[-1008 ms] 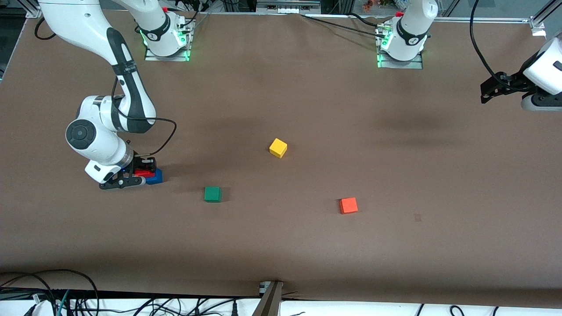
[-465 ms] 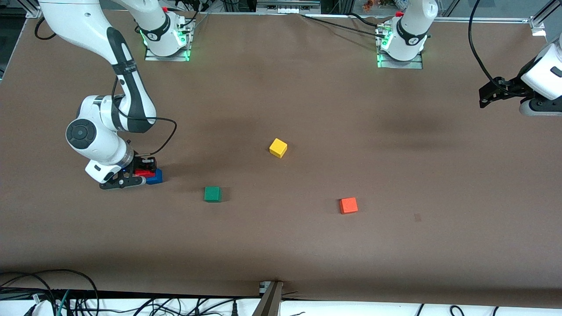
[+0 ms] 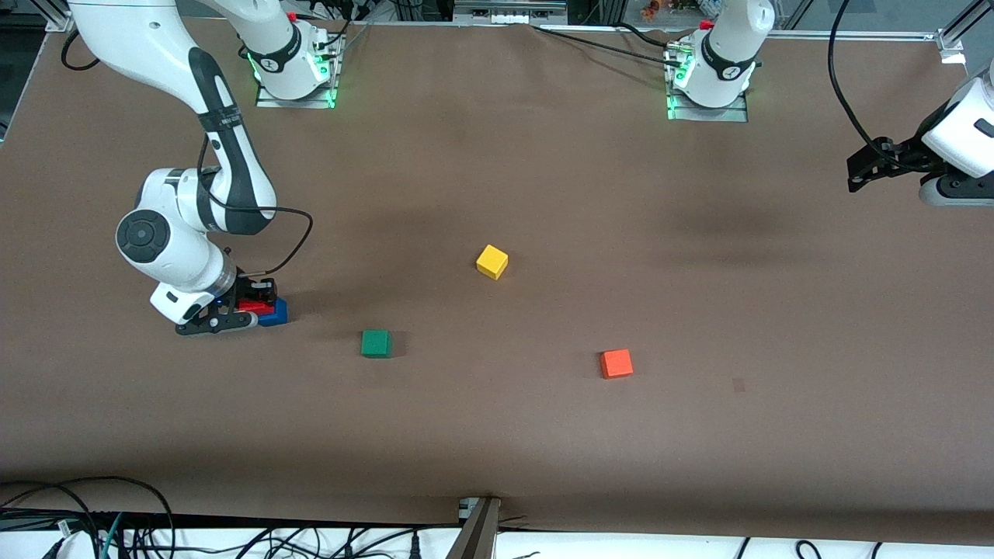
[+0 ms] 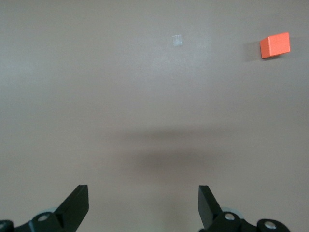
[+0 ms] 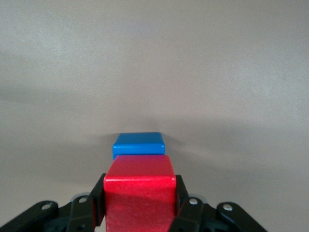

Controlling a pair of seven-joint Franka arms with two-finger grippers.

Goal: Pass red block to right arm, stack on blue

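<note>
Right gripper [image 3: 242,309] clamps the red block [image 5: 139,192] between its fingers, low at the right arm's end of the table. Held level and square to the jaws, this cube sits against the blue [image 5: 138,144], partly over it. Left gripper [image 4: 143,205] waits raised, fingers spread wide.

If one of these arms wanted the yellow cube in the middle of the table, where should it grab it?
Probably from straight above, fingers closing on two opposite flat side faces. The yellow cube sits alone on the table, turned cornerwise to the front camera, so the gripper would need rotating to match its faces. Nothing crowds it.
</note>
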